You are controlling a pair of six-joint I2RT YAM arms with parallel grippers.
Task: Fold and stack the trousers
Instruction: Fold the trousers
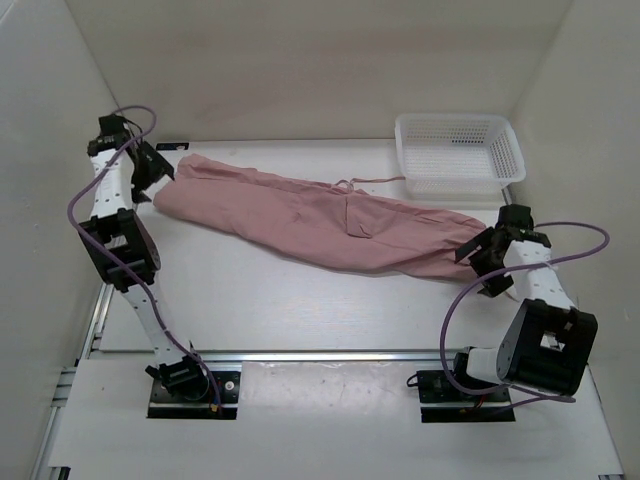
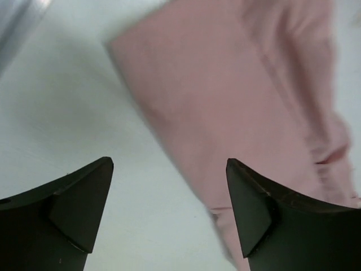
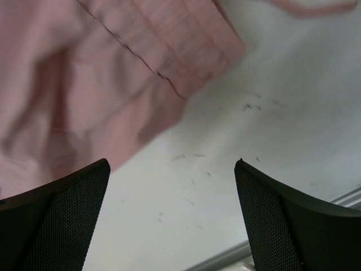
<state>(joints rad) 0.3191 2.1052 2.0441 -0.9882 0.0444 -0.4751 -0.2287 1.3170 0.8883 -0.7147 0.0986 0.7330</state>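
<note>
Left wrist view: the trousers (image 2: 237, 101) are blurring and running off the top and right edges, while the left hand (image 2: 168, 164) is losing its finger bases to the bottom edge. Right wrist view: the cloth is smearing past the top and left edges, the drawstring (image 3: 316, 8) slipping out at the top. From above, the right hand (image 1: 478, 258) is covering the trousers' right end.
</note>
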